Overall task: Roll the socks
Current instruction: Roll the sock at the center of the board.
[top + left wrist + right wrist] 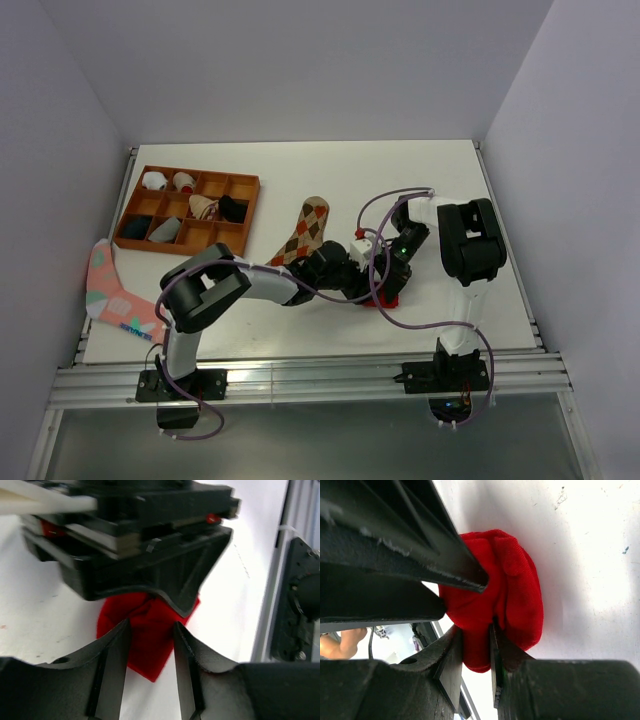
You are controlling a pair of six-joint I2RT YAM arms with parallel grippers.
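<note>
We look down on the whole table (330, 170) from above and behind the arm bases at six o'clock. Our two wrist cameras sit very close, facing each other across the red sock (385, 299), which all three views share.

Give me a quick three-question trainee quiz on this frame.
1. True or false: the argyle sock lies inside the wooden tray.
2. Fill in: in the top view, the pink sock hangs over the ___ edge of the table.
3. What is the right claw pinching?
A. a fold of the red sock
B. the argyle sock
C. the pink sock

Key:
1. False. It lies flat on the table, to the right of the tray.
2. Left.
3. A.
</note>
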